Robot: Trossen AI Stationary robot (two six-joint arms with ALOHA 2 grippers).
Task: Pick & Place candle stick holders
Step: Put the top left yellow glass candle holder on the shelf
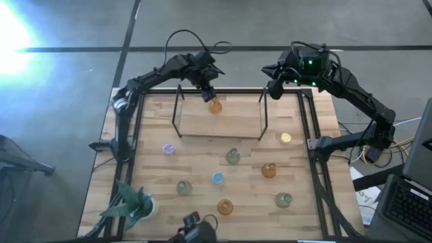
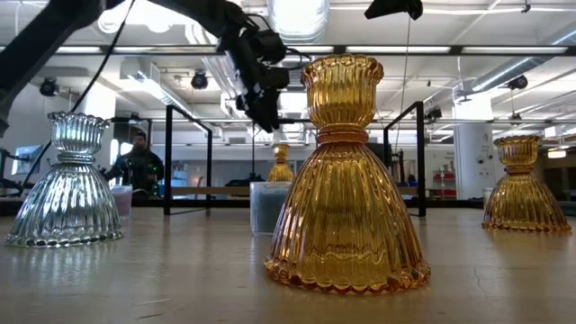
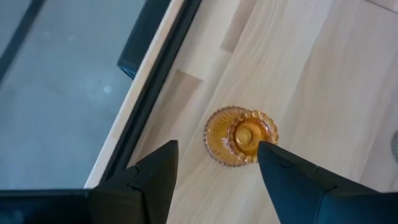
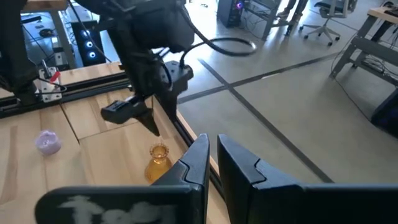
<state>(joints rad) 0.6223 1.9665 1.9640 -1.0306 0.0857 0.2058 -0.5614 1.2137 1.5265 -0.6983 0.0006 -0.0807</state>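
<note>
Clearly, the thing that matters now is how the amber holder (image 1: 215, 105) stands under the left gripper (image 1: 208, 94). This candle stick holder stands upright on the raised wooden board (image 1: 223, 125) at the far side of the worktop (image 1: 202, 169), near the board's far edge, with its long axis vertical. In the left wrist view the holder (image 3: 241, 136) is seen from above, its neck pointing up at the camera, and it lies below the left gripper (image 3: 214, 165), a little ahead of it and closer to one finger than to the other. The jaws are partly open and hold nothing; I cannot tell whether a finger touches the glass. I judge that a straight move up and away, not straight down, is what this position permits, because the neck is in line with the right finger, not with the middle of the gap.

The right gripper (image 1: 273, 88) waits over the far right corner of the board, well apart from this holder, with its jaws narrow and empty. So the left arm is much the nearer one. The other holders stand scattered on the worktop nearer the camera.
</note>
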